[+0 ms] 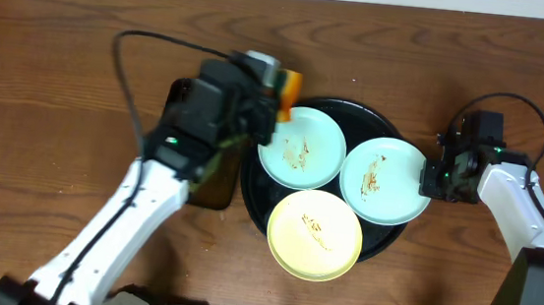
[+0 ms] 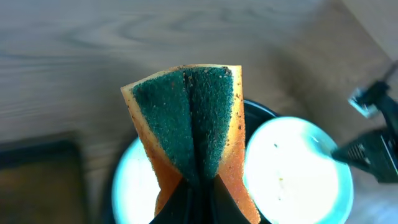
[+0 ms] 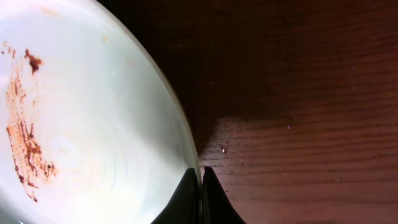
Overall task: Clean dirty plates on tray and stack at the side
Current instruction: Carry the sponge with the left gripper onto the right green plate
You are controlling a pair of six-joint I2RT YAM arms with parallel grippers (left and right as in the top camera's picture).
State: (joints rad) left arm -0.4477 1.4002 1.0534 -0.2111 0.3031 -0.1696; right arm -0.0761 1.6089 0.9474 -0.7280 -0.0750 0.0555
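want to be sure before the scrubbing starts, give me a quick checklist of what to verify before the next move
1. Sponge held in the left jaws: ok, pinched and folded, green side showing.
2. Right jaws shut on the rim of the right-hand light blue plate: ok.
3. Sponge lined up with a dirty plate: not yet, it is still high in the air.
4. Sponge touching that plate: not yet.
5. All plates on the black tray: ok, though the right-hand light blue plate and the yellow plate overhang its rim.
6. Any plate clean enough to stack: not ok, all three show brown smears.
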